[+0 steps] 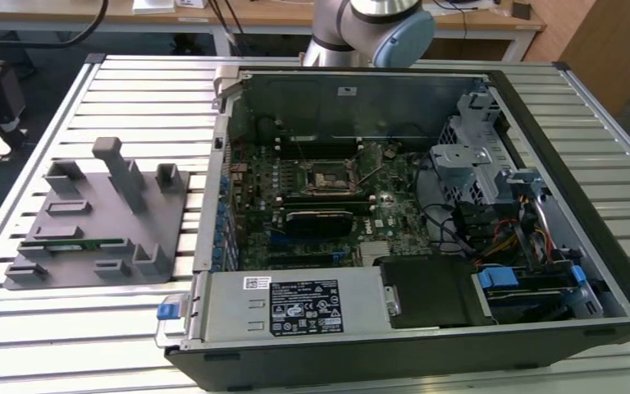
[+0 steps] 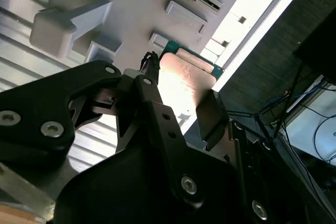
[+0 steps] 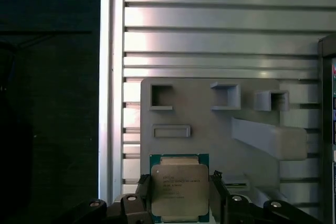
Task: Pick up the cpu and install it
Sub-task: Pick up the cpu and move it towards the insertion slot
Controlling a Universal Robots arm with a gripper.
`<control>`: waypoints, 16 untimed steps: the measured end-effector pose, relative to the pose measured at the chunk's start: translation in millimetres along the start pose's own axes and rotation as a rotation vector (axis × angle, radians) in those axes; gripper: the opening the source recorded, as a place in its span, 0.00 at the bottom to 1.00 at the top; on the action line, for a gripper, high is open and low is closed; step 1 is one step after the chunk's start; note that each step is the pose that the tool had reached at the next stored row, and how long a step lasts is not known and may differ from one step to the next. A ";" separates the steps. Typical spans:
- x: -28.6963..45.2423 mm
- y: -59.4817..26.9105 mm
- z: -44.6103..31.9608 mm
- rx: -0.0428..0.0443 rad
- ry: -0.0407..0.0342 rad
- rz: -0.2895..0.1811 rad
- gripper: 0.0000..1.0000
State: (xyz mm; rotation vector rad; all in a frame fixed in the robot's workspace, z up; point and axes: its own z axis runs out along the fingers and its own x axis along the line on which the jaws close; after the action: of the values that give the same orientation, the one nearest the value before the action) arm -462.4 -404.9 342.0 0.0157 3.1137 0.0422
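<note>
Black two-finger gripper [image 3: 179,205] pinches the flat, square, silvery-grey metal-topped cpu [image 3: 179,187] by two opposite sides, at one edge of the grey plastic holder plate [image 3: 210,129].

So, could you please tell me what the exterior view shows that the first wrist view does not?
The exterior view adds the open computer case, with the black motherboard socket inside it, and part of the arm beyond the case. The first wrist view adds the cpu, its silvery top facing the camera, with the gripper shut on two of its edges. Both share the grey fixture plate with its raised blocks and the slatted metal table beneath it.
</note>
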 end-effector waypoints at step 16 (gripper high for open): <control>-1.8 3.9 -66.1 -0.0001 -0.0001 0.000 0.53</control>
State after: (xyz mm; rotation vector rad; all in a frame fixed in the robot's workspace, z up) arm -462.4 -402.8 408.1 0.0158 3.1136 0.0423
